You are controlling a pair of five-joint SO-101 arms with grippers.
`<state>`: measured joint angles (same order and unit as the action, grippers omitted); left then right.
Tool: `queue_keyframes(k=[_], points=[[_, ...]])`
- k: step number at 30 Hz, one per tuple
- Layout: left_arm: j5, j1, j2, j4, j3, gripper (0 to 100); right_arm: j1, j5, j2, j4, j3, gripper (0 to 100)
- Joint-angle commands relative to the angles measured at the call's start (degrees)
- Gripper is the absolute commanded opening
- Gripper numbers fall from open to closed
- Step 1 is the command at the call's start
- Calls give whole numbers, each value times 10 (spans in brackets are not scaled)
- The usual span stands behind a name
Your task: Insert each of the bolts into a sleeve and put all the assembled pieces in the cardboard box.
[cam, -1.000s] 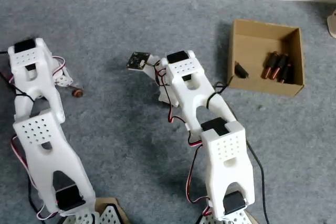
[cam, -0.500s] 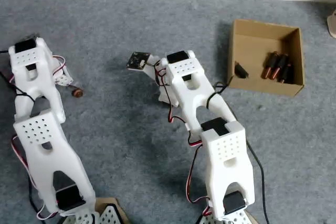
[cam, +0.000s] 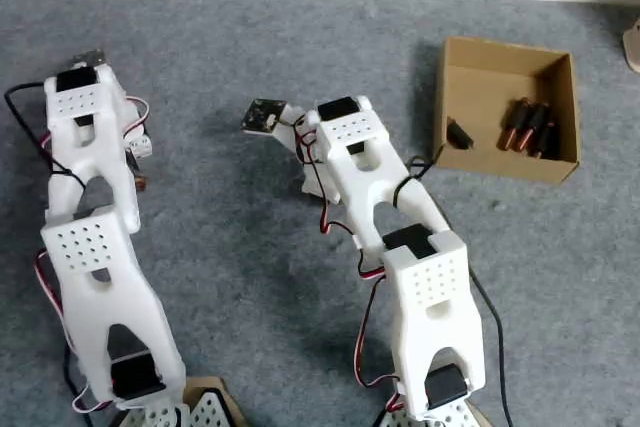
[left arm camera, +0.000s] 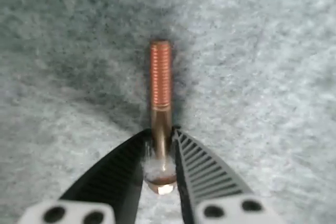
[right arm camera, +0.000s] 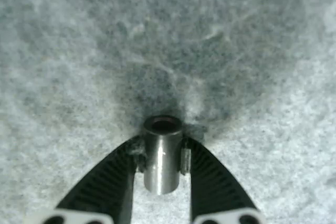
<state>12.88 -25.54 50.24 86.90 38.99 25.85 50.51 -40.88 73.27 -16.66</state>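
Note:
My left gripper (left arm camera: pixel 161 136) is shut on a copper bolt (left arm camera: pixel 160 80). It grips the bolt near the head, and the threaded end points away over the grey mat. A short grey metal sleeve (right arm camera: pixel 163 156) sits in my shut right gripper (right arm camera: pixel 161 149), its open bore facing away just above the mat. In the high view the left arm (cam: pixel 88 117) is at the far left and the right arm (cam: pixel 345 137) is at the centre. The cardboard box (cam: pixel 490 65) lies to the right of it, with several assembled copper-and-black pieces (cam: pixel 527 127) inside.
A small black part (cam: pixel 458 134) lies in the box by its left wall. Grey felt mat (cam: pixel 210 237) covers the table between the arms. A pale object (cam: pixel 632 47) pokes in at the right edge. Both arm bases stand at the near edge.
The left arm has closed its gripper on the bolt where it lay. The right arm has kept still.

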Motion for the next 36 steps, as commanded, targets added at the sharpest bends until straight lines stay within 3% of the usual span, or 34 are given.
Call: queue_keyframes(k=[1, 11, 21, 32, 34, 36], points=[[-8, 7, -3, -3, 14, 53, -3, -1, -9, 1, 22, 6], [-7, 84, -7, 47, 15, 53, -3, -1, -9, 2, 22, 6], [-11, 88, -17, 113, 68, 53, -3, -1, -9, 2, 22, 6], [-5, 102, -15, 112, 109, 53, -3, -1, -9, 2, 22, 6], [47, 102, -15, 114, 109, 52, -3, -1, -9, 2, 22, 6], [164, 101, -15, 114, 109, 52, -3, -1, -9, 2, 22, 6]])
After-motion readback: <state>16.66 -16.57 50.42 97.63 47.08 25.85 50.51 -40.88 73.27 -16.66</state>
